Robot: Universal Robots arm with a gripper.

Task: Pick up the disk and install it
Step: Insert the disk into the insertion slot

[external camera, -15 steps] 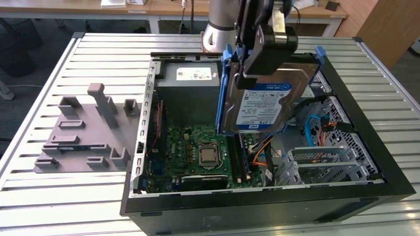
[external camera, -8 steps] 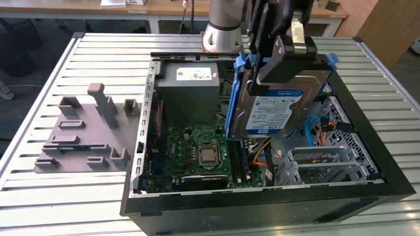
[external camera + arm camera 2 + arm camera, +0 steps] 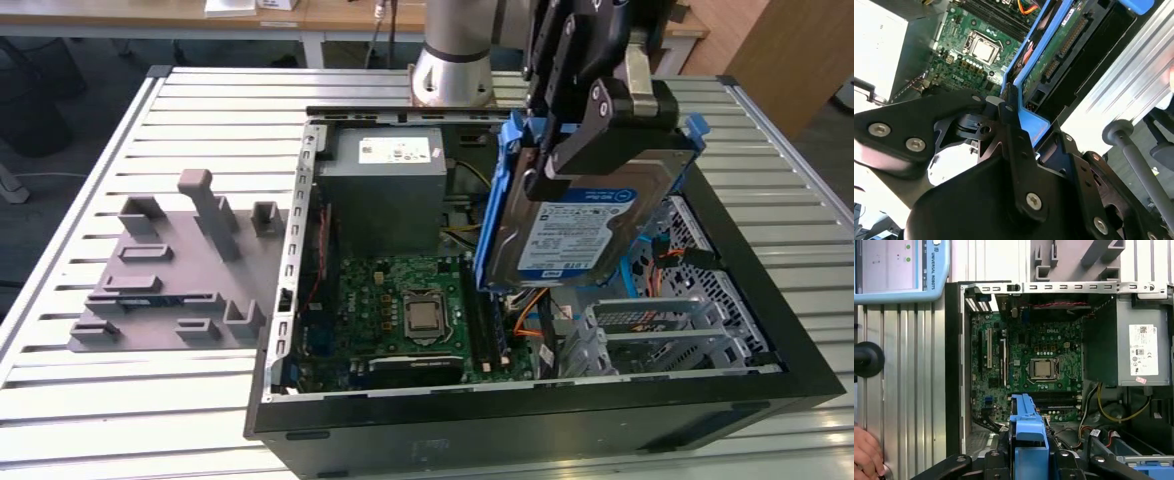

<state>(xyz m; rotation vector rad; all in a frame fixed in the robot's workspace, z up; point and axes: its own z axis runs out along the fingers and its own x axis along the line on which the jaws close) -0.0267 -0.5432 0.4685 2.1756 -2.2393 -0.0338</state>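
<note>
Black linkage of the tool (image 3: 1016, 117) sits closest in the second wrist view, its fingers clamped narrow on the blue rail of the disk (image 3: 1054, 50); the pick-up is therefore done. In the exterior view the disk (image 3: 587, 225) hangs on edge, slightly tilted, in the tool (image 3: 571, 150) above the open computer case (image 3: 534, 410), over the gap between the motherboard (image 3: 400, 300) and the silver drive cage (image 3: 667, 325), touching neither; seating it in the cage is, by my judgement, what remains.

Only the exterior view gives the label face, the cage beneath it, and the whole grey fixture (image 3: 174, 270) well apart on the counter (image 3: 80, 400); the second wrist view gives instead the disk's green circuit-board side and its connectors; the first wrist view adds a person's hand (image 3: 864, 455) at the counter's edge and the power supply (image 3: 1144, 347).
</note>
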